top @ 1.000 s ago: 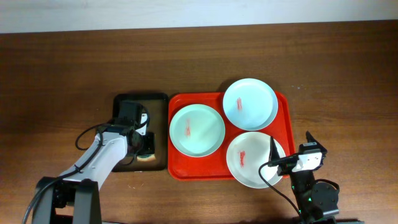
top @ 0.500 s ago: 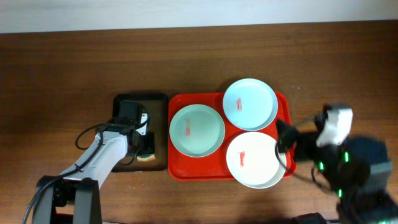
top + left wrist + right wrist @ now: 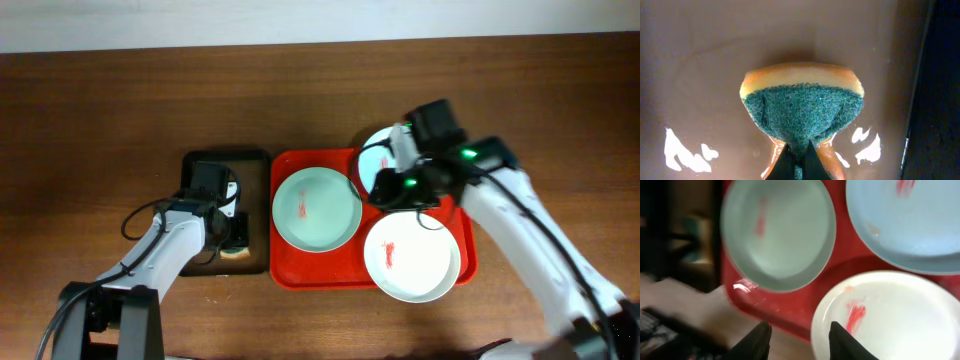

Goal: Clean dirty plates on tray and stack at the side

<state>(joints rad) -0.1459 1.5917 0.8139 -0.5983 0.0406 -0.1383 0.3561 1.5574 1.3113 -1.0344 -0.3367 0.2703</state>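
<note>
The plates (image 3: 317, 208), all three, lay red-smeared on the red tray (image 3: 290, 272); none looked cleaned or stacked on the tabletop (image 3: 100, 100). Left fingers (image 3: 799, 157) clamped the sponge (image 3: 802, 107) on the brown tray (image 3: 200, 162). Right fingers (image 3: 799, 339) hovered apart, empty, above the plates.

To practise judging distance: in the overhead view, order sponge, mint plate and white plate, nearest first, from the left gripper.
1. The sponge: in the left gripper.
2. The mint plate: left on the red tray.
3. The white plate: tray's lower right.
</note>
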